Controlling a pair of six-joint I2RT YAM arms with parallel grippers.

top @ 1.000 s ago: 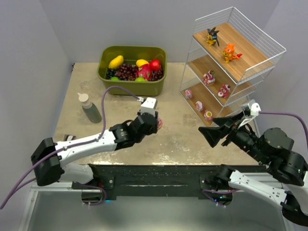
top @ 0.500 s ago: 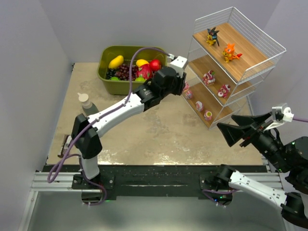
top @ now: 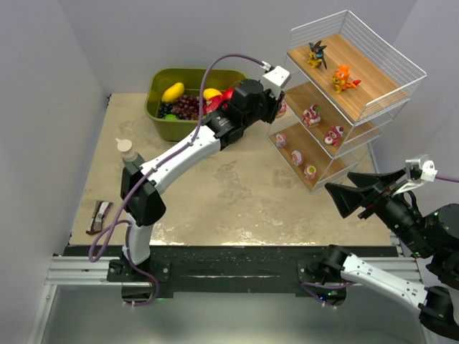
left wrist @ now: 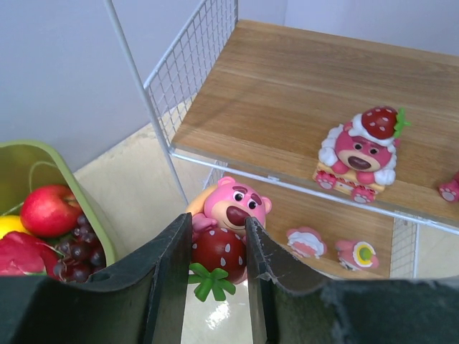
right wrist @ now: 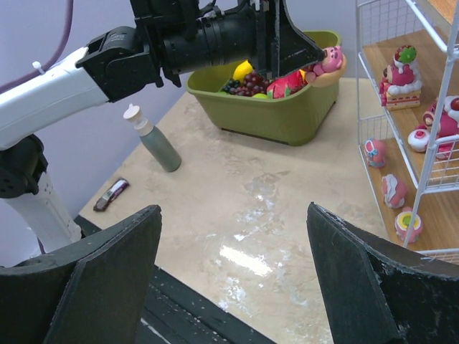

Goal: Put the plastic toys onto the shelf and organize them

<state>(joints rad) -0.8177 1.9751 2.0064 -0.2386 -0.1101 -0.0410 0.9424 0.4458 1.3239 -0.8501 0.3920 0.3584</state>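
- Two arms reach over a beige tabletop (top: 215, 193); seen from above, a white wire shelf (top: 362, 72) with three slanted wooden tiers stands at 2 o'clock
- Left tool (left wrist: 215, 240) is pinching a pink bear toy (left wrist: 228, 215) that hugs a red strawberry; both dark fingers press the strawberry's sides
- Held toy hangs above the tabletop, just beside the shelf's left edge at about middle-tier height; whether it touches the wire cannot be told
- Right tool (right wrist: 233, 209) is spread wide with nothing between its fingers; it hovers at 4 o'clock, well apart from the shelf's lower corner
- Top tier carries a dark spiky creature (top: 315, 54) and an orange creature (top: 342, 77), near each other
- Middle tier carries a pink bear cake figure (top: 311, 115) and a second pink figure (top: 333, 135) at its 4 o'clock
- Bottom tier carries three small pink-and-white figures (top: 297, 158) in a row
- One olive-green bin (top: 166, 127) of fruit sits at 12 o'clock, just left of the shelf
- One small bottle (top: 132, 159) stands upright at 9 o'clock; a small dark object (top: 99, 215) lies at 8 o'clock near the tabletop's edge
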